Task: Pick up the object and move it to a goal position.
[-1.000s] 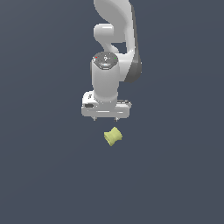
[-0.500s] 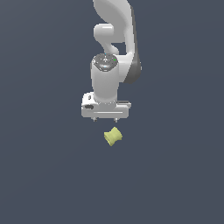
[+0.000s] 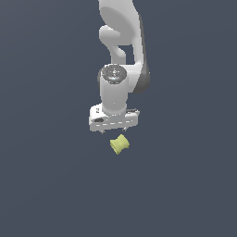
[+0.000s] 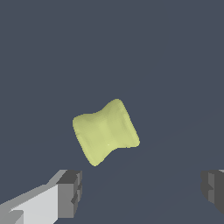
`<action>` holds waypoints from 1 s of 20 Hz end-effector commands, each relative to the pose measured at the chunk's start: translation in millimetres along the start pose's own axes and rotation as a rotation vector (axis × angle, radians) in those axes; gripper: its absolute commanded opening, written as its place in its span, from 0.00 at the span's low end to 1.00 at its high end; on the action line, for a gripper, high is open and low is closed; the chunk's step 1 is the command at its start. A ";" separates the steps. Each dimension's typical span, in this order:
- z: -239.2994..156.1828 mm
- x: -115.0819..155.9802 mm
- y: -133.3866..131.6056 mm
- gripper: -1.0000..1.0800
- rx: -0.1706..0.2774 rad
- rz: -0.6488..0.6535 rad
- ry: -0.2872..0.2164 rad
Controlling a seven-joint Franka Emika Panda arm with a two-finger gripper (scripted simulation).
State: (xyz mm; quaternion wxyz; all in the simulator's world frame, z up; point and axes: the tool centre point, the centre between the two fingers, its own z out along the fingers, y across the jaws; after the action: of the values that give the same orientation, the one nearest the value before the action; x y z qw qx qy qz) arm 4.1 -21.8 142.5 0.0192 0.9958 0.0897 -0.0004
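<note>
The object [image 3: 120, 144] is a small pale yellow-green spool-shaped block, pinched at the middle, lying on the dark grey floor. It also shows in the wrist view [image 4: 105, 131]. My white gripper [image 3: 114, 131] hangs just behind and above it in the exterior view, pointing down. In the wrist view the two dark fingertips [image 4: 70, 194] stand wide apart, and the gripper [image 4: 142, 190] is open and empty. The object lies apart from the fingers and is not between them.
The floor [image 3: 46, 185] is a plain dark grey surface all around. The white arm [image 3: 122, 41] rises above the gripper.
The gripper has shifted slightly towards the exterior view's right and a little lower. The object has not moved.
</note>
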 end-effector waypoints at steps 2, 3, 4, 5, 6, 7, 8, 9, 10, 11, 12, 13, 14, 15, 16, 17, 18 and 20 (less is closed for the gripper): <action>11.4 4.1 -5.3 0.96 0.006 -0.093 0.000; 15.0 5.4 -7.0 0.96 0.008 -0.122 0.001; 18.6 6.6 -8.8 0.96 0.011 -0.152 0.001; 22.1 7.8 -10.5 0.96 0.013 -0.180 0.002; 25.4 8.9 -12.2 0.96 0.015 -0.207 0.002; 28.5 9.9 -13.7 0.96 0.017 -0.233 0.003; 31.4 10.9 -15.2 0.96 0.019 -0.256 0.004; 34.1 11.8 -16.6 0.96 0.021 -0.279 0.005; 36.6 12.6 -17.9 0.96 0.023 -0.299 0.006; 38.9 13.3 -19.2 0.96 0.025 -0.318 0.006; 41.1 14.0 -20.3 0.96 0.027 -0.336 0.007; 43.0 14.6 -21.4 0.96 0.029 -0.352 0.008; 44.8 15.1 -22.3 0.96 0.030 -0.366 0.009; 46.3 15.6 -23.2 0.96 0.031 -0.379 0.009; 47.7 16.0 -23.9 0.96 0.033 -0.390 0.010; 48.9 16.4 -24.6 0.96 0.034 -0.400 0.011; 49.9 16.7 -25.1 0.96 0.035 -0.408 0.011; 51.4 17.1 -26.0 0.96 0.036 -0.421 0.012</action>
State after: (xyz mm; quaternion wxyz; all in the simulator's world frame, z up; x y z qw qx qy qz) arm 16.0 4.1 91.3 0.0010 0.9570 0.2900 -0.0005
